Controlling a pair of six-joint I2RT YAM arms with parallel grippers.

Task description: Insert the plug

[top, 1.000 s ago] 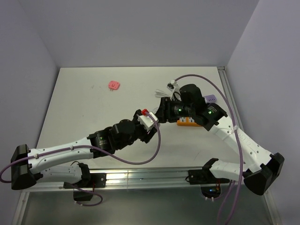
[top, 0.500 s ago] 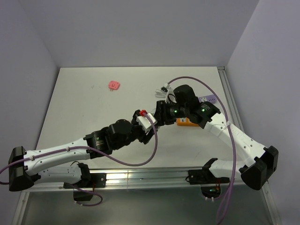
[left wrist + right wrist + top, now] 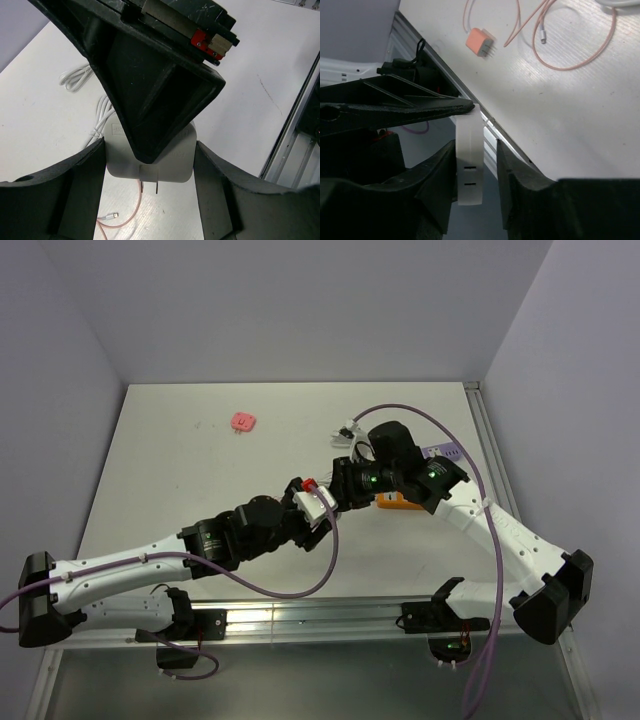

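White rounded plug — smooth plastic, metal prongs — seemingly clamped in left gripper.

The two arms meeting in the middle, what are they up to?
The left gripper is clamped on a white charger block. The right gripper has its fingers either side of what looks like that same block, one side not touching. Its prongs are bare, so it is not plugged in yet.
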